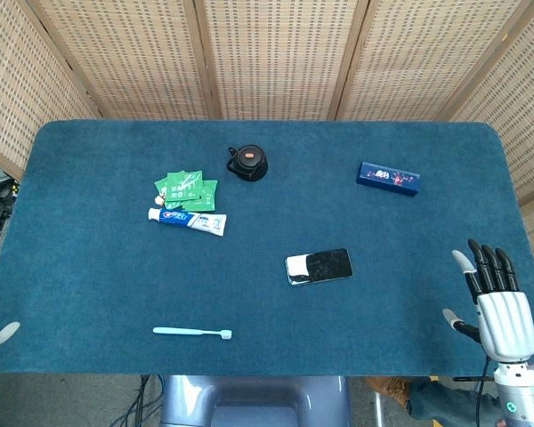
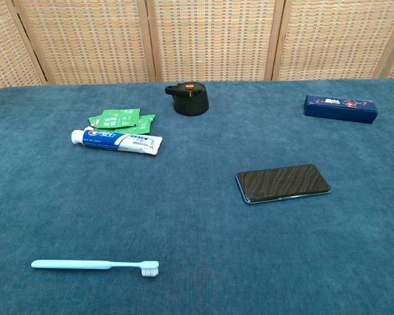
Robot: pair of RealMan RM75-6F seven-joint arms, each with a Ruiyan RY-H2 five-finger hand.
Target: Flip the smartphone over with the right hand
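Woven screens are backing a blue felt tabletop. The black glossy smartphone is lying flat mid-tabletop, w/ the right hand hovering open, empty, well apart, prob. readying approach.

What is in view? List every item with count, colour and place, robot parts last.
smartphone: one, dark screen up, centre-right of the table
toothbrush: one, light blue, near front edge, left of centre
toothpaste tube: one, white and blue, left of centre
green packets: a few, overlapping, just behind the tube
black lid: one, red spot on top, far centre
blue box: one, dark blue, far right
table: one, blue cloth
right hand: one, white and black, fingers spread, front right edge, holding nothing
left hand: only a tip at the left edge
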